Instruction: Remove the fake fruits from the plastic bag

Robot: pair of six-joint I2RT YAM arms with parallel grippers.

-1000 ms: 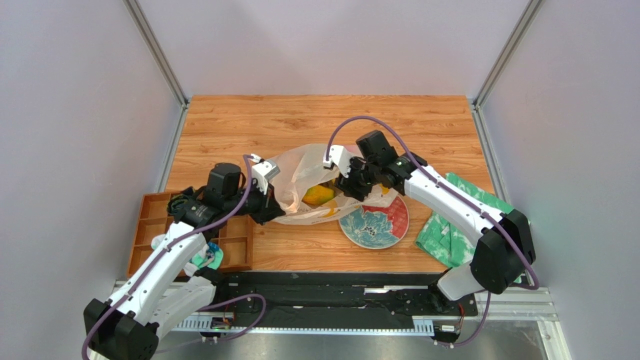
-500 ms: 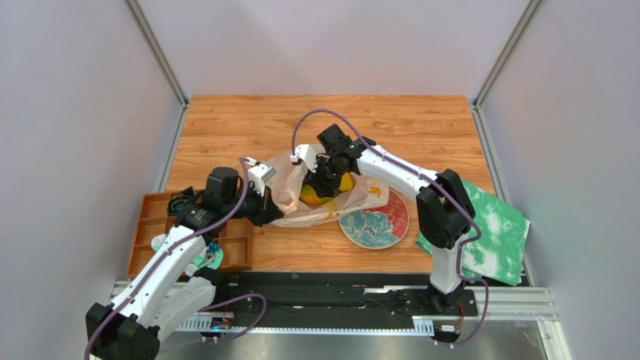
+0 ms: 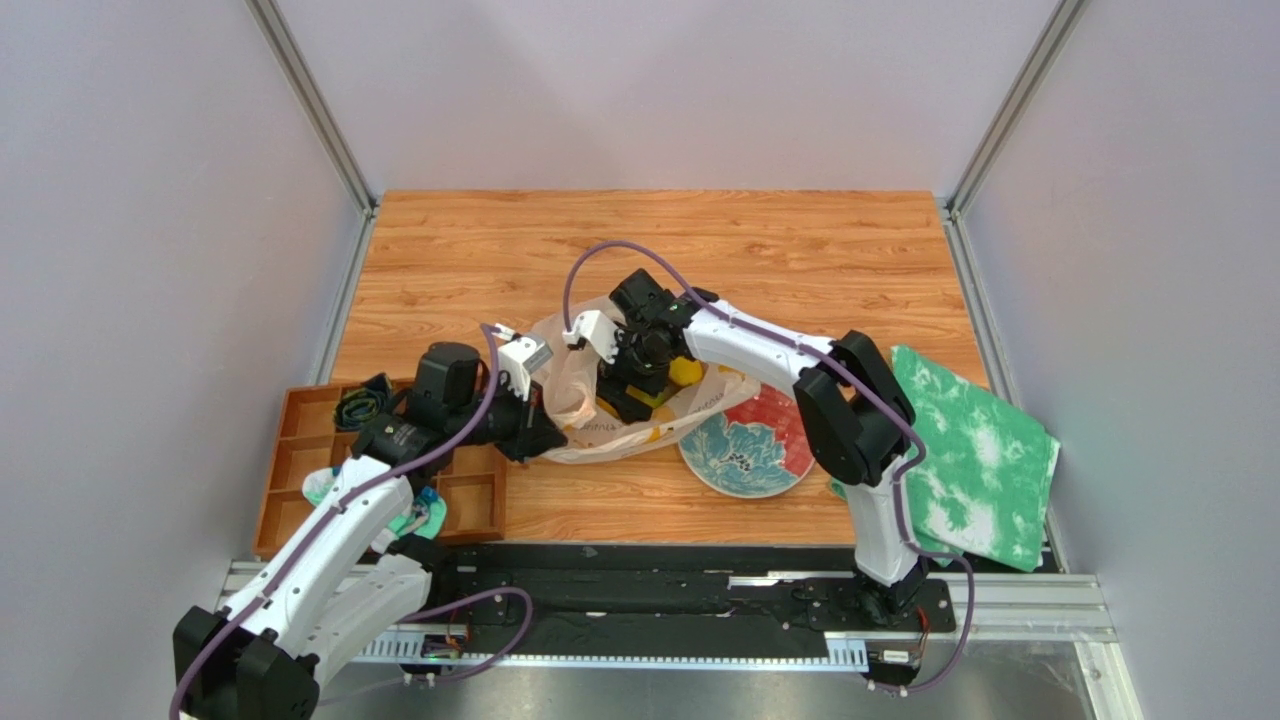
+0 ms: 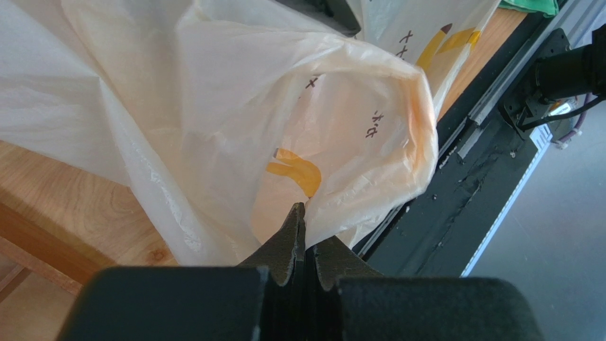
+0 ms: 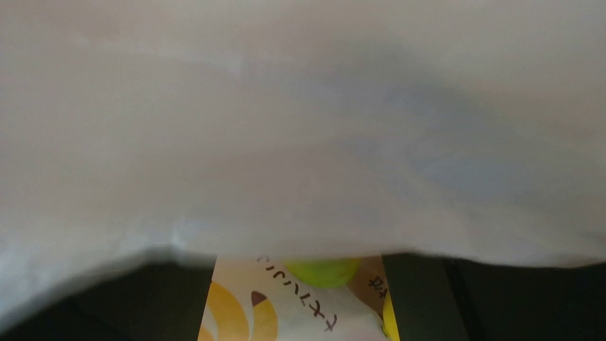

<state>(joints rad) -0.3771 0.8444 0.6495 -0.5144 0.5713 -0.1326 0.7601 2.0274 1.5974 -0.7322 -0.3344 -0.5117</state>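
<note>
Top view high overhead, looking down, both wrist views close against the plastic bag (image 3: 616, 432), shared by all three

The plastic bag (image 4: 213, 106) is thin, crinkly, translucent film with a soft sheen. My left gripper (image 4: 307, 231) is matt black. The bench (image 3: 781, 248) is smooth, grained wood, the cloth (image 3: 969, 450) soft and matt, the plate (image 3: 751, 450) glazed and glossy.
</note>
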